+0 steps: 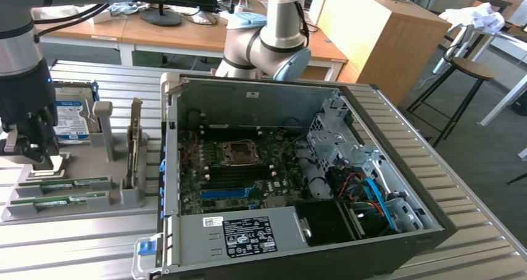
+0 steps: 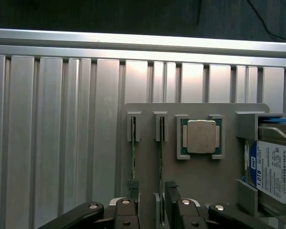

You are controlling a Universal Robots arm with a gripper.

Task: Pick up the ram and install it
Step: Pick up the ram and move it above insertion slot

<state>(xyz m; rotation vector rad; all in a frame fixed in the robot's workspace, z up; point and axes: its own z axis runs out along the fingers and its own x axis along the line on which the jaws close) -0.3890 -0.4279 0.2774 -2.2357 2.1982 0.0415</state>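
Slatted aluminium bench (image 2: 47,143), office desks behind. The ram (image 2: 161,152) stands edge-up in the grey fixture tray (image 2: 205,176), beside the tray's CPU (image 2: 201,136). Gripper (image 2: 151,191) hovers over the tray, jaws apart either side of the ram, gripping nothing. Pick-up not yet done; the open computer case (image 1: 313,95) waits beside the tray.

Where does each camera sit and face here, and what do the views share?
Exterior view: raised, off the arm, looking down on the open computer case and the grey parts holder on the slatted table; the arm and its hand show over the holder.
Wrist view: on the wrist, looking straight down at the holder; the open hand's fingers show.
Shared: holder, ram sticks, processor, hard drive.
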